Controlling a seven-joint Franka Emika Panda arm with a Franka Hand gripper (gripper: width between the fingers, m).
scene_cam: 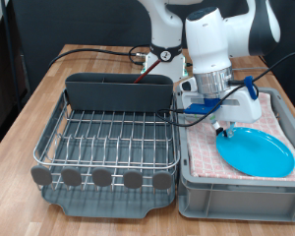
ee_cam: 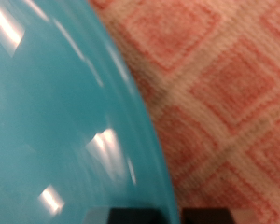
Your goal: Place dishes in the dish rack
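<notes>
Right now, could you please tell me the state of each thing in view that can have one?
plate: lying in the grey crate on the pink-checked cloth, not racked.
dish rack: no dishes visible on its wire grid.
gripper: low over the plate's edge, holding nothing that shows.

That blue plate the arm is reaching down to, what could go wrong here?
The plate lies flat on the checked cloth in the grey crate, and the gripper sits right at its rim. A thin, glossy rim may slip from the fingers. The cloth might snag or lift with it. The crate wall and the dish rack stand close by, so a tilted plate could knock them.
</notes>
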